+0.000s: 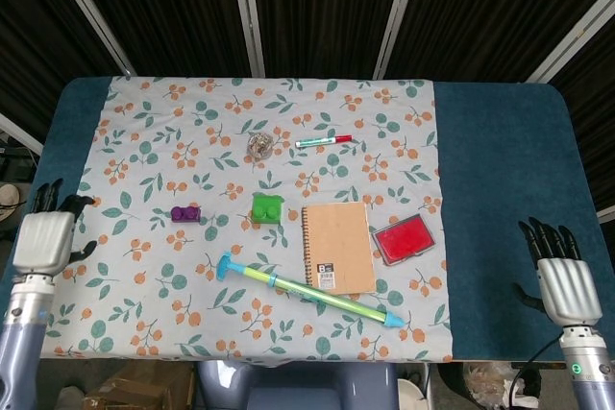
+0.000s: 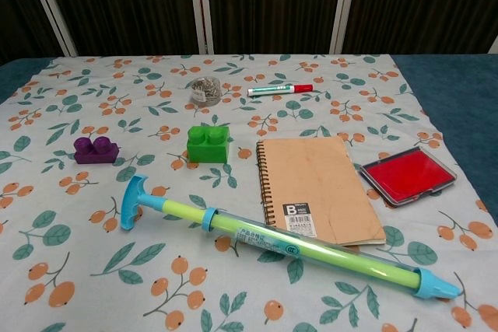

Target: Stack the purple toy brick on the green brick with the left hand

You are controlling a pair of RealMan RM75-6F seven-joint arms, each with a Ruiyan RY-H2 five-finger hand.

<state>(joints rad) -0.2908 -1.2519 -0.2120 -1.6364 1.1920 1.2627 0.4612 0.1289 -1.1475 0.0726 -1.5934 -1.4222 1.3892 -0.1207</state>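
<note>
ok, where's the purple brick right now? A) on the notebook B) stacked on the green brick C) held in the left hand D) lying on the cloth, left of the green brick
D: the purple brick lies on the floral cloth, apart from and left of the green brick, while the left hand is off at the table's left edge, holding nothing.
</note>
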